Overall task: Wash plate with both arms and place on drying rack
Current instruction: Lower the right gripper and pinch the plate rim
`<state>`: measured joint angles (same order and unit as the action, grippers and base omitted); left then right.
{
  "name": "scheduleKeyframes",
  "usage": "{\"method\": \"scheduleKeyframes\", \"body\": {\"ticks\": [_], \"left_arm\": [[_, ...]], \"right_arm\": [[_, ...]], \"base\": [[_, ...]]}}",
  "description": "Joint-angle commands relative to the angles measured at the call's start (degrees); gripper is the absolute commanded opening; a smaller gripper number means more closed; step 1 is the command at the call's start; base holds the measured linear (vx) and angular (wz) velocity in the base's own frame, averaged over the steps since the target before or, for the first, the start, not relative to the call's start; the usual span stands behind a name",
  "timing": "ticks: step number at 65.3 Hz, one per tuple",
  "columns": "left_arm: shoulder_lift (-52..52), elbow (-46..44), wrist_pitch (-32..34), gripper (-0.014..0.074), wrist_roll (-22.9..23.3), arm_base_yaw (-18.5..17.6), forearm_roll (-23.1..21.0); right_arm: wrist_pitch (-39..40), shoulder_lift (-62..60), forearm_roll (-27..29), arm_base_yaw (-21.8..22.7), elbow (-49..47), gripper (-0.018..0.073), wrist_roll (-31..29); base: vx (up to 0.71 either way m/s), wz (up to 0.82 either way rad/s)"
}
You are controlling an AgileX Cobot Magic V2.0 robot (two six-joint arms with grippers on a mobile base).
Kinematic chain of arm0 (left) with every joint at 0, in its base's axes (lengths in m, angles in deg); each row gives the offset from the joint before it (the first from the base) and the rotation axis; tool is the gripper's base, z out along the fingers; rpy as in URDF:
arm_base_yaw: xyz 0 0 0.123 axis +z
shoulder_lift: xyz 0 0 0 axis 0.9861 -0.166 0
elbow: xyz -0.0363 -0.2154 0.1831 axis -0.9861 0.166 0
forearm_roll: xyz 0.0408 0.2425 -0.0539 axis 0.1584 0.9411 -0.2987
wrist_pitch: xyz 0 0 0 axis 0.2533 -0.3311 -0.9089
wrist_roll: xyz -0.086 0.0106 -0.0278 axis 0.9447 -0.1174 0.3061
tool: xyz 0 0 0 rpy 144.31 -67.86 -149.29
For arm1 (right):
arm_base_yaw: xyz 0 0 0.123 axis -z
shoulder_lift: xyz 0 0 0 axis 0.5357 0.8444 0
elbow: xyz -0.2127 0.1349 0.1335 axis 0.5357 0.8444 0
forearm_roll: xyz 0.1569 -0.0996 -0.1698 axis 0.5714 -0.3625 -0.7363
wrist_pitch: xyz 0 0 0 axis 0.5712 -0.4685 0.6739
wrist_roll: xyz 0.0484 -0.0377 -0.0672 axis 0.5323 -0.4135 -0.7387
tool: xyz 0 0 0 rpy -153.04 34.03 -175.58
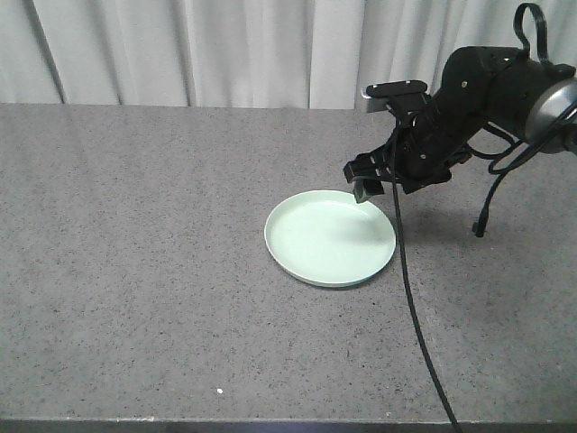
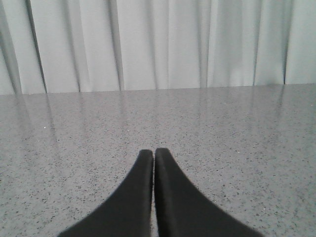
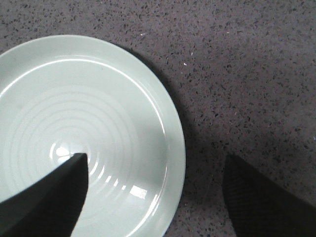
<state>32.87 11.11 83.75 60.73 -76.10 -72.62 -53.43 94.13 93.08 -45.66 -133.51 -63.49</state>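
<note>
Glossy ringed mint plate [image 3: 98, 113]; right gripper [image 3: 155, 157] spread astride rim, left gripper [image 2: 154, 151] closed.

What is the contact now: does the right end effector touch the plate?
No. In the right wrist view the open right end effector straddles the plate rim, but it is still above it.

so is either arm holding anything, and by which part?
Nothing held. Right gripper is open, fingers either side of the plate rim, not closed on it. Left gripper is shut and empty.
</note>
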Motion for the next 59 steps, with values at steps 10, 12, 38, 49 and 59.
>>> {"method": "scheduleKeyframes", "body": {"ticks": [10,12,38,49,59], "left_arm": [[0.8,1.3,4.4,-0.0006,0.4,-0.1,-0.2],[0.8,1.3,4.4,-0.0006,0.4,-0.1,-0.2],[0.8,1.3,4.4,-0.0006,0.4,-0.1,-0.2],[0.8,1.3,4.4,-0.0006,0.4,-0.1,-0.2],[0.8,1.3,4.4,-0.0006,0.4,-0.1,-0.2]], "right_arm": [[0.4,1.6,-3.0,0.4,-4.5,0.0538,2.0],[0.1,2.0,-3.5,0.4,-4.5,0.0538,2.5],[-3.0,5.7,-5.2,0.4,-4.5,0.0531,4.1],[-3.4,5.8,-5.2,0.4,-4.5,0.0421,4.2],[-4.0,5.8,-5.2,0.4,-4.5,0.0225,4.2]], "base": [[0.0,0.0],[0.0,0.0],[0.0,0.0],[0.0,0.0],[0.0,0.0]]}}
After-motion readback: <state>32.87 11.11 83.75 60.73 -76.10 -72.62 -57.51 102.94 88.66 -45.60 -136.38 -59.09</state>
